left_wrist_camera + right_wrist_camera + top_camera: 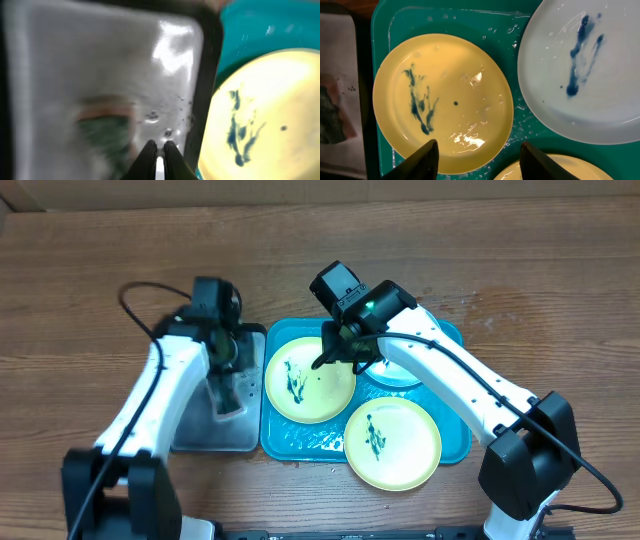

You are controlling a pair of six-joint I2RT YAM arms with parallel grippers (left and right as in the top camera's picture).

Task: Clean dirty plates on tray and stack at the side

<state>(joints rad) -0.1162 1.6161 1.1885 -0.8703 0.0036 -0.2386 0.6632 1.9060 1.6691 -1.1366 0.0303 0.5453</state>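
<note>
Right jaws apart above yellow-green plate (442,100)

The tray (300,440) is blue-green. The top yellow plate (325,385) and the bottom yellow plate (400,445) each have dark blue-green streaks on them. The pale blue plate (585,70) has a dark blue streak. The small tray (75,60) is shiny grey with a black rim. The table (100,250) is brown wood with wavy lines. The arms (450,375) are white and black

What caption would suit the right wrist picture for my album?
Open right tool above a smeared yellow plate, beside a smeared blue plate, on the teal tray.
</note>
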